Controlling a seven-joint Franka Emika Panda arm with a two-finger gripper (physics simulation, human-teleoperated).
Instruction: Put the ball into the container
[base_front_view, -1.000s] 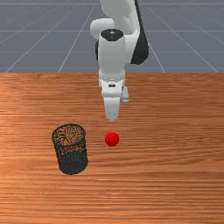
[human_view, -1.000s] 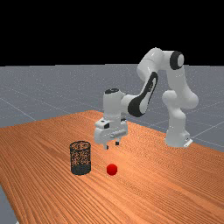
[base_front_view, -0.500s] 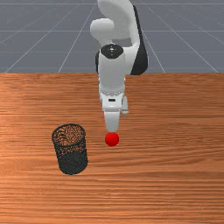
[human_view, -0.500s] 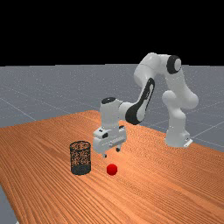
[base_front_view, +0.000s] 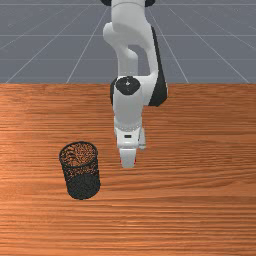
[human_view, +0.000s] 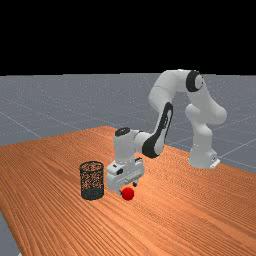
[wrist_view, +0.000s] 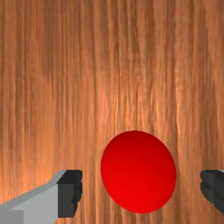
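In the far view the gripper (human_view: 128, 188) hangs low, its fingertips just above and behind the red ball (human_view: 128, 194). The wrist view has the gripper (wrist_view: 141, 188) open, with the ball (wrist_view: 138, 172) between the two dark fingertips and a gap on either side. From the front, the hand and gripper (base_front_view: 128, 164) hide nearly all of the ball; slivers of red peek out at the sides. The black mesh container (base_front_view: 82, 186) stands upright on the table, also seen as the container (human_view: 92, 194) in the far view.
The container's open rim (base_front_view: 78, 143) stands to the front view's left of the hand, a short way off. Wooden table top (base_front_view: 200, 210) surrounds the ball and container.
My hand has come down and toward the front camera, reaching the ball and covering it in the front view. The ball and container have stayed where they were.
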